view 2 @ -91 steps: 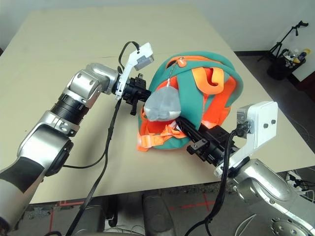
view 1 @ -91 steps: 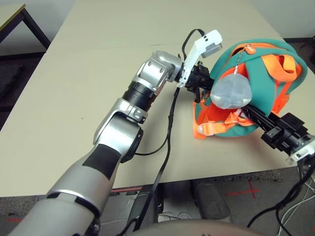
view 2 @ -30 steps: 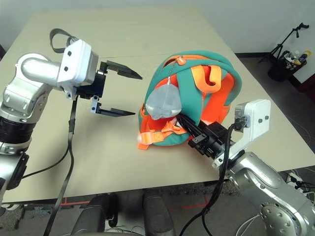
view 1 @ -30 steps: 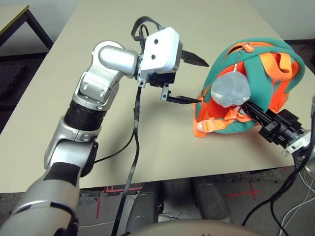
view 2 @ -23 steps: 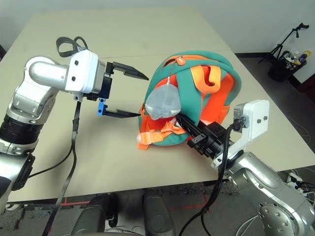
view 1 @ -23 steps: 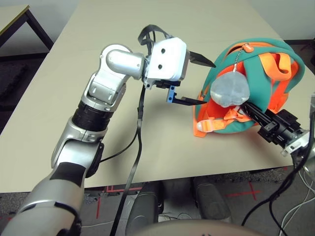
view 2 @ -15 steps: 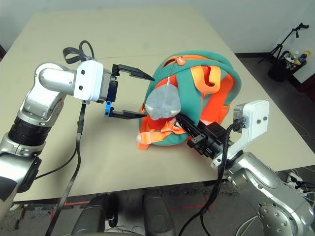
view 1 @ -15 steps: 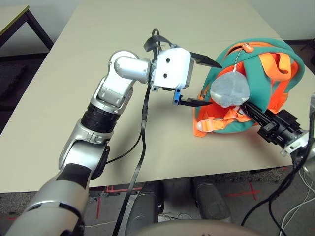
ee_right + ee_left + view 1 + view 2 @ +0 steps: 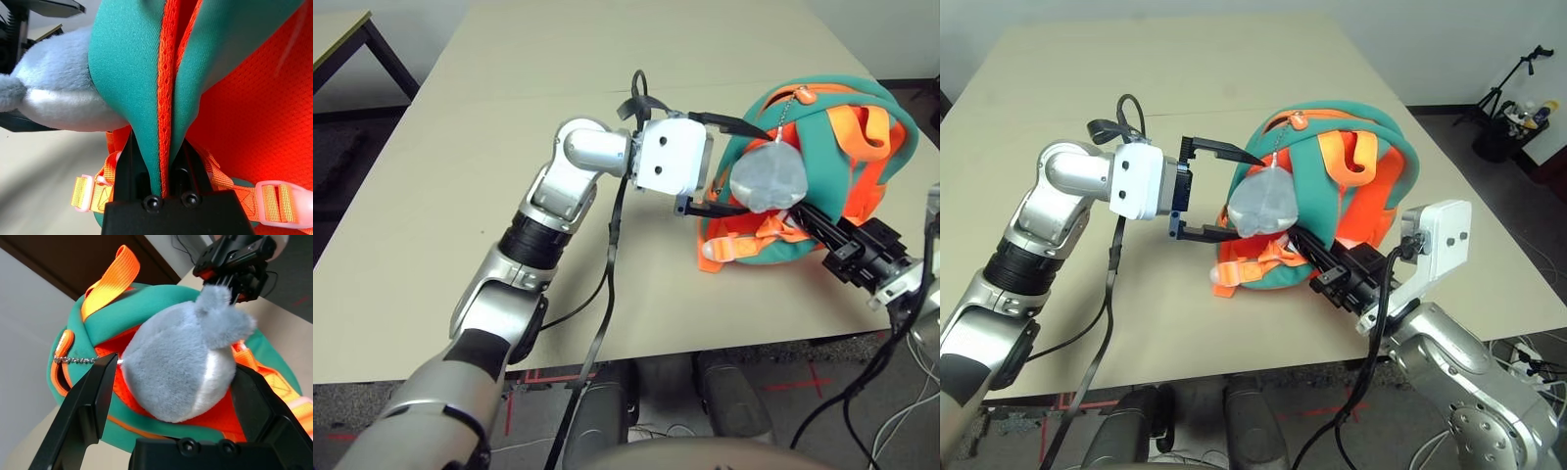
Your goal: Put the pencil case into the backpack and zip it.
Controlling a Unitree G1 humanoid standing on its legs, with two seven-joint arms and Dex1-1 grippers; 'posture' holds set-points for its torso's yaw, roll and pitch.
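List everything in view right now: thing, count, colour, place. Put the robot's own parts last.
backpack: one, teal with orange back panel, straps and zipper trim; on the table's right part, near the front edge.
plush charm: one, grey; hanging by a small chain against the backpack's left side.
table: one, beige; under everything.
stand: one, black; on the floor at far right.
left gripper: one, black fingers on a white housing; open, one finger on each side of the plush charm.
right gripper: one, black; shut on a teal and orange fold of the backpack near its bottom.
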